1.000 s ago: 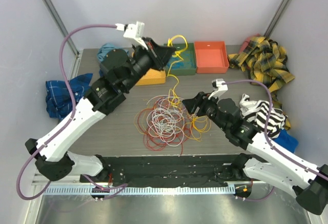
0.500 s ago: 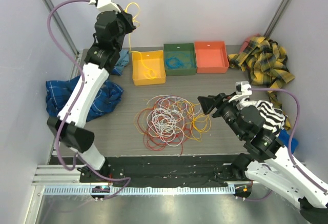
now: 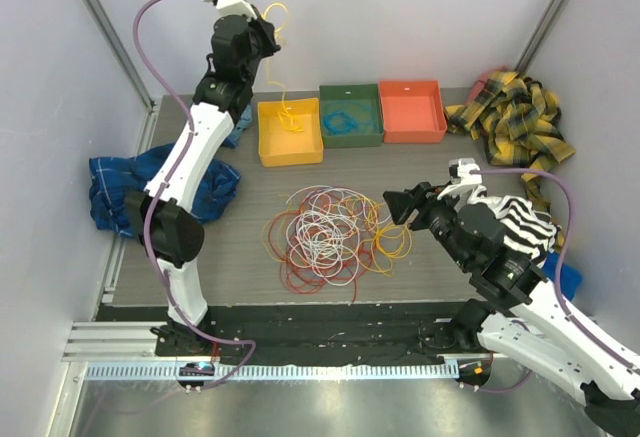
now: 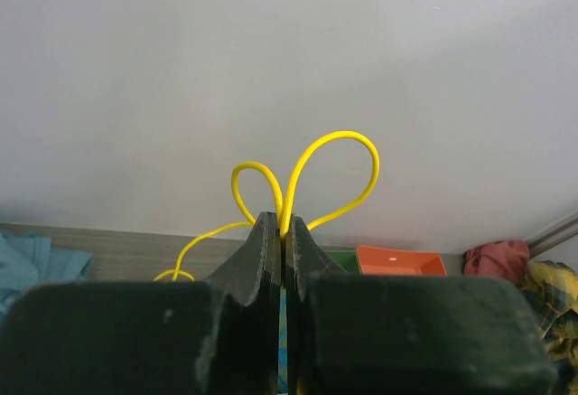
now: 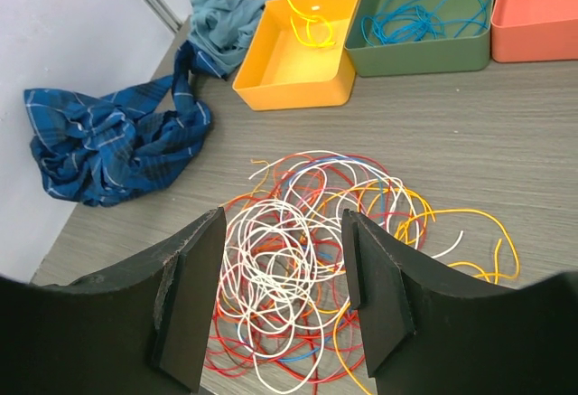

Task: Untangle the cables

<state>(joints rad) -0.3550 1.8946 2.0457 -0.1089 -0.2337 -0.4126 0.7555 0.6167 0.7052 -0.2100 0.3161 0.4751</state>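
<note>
Cables point(image 3: 335, 235) in red, orange, yellow, white and a little blue lie in one loose tangle at the middle of the grey desk point(image 3: 440, 172), with a single yellow strand point(image 4: 348, 134) lifted clear of them. At the far left, a blue plaid cloth point(image 3: 115, 187) is bunched at the desk's edge, and a teal cloth point(image 3: 240, 122) sits crumpled at the back, partly behind the left arm. That arm reaches high above the back of the desk, its left claw point(image 4: 282, 225) pinched tight on the yellow strand. The wrist view shows two small loops of the wire standing up from between the closed jaws against the pale wall. From the claw the strand drops straight down, its lower end curling inside the yellow tray point(image 3: 291, 159). Just beside that tray to the right stands a green tray point(image 3: 351, 140) with a blue cable point(image 3: 345, 117) coiled in it, and next to that a red-orange tray point(image 3: 412, 135), the three lined up along the back. Right of the tangle, the right claw point(image 3: 397, 207) hangs near its orange and yellow outer loops, jaws spread wide and nothing between them. Its own camera looks down between the two black fingers point(image 5: 190, 305) onto the white and red coils. Behind that arm lies a black-and-white striped cloth point(image 3: 525, 225), and a yellow plaid cloth point(image 3: 515, 117) is heaped in the back right corner.
</note>
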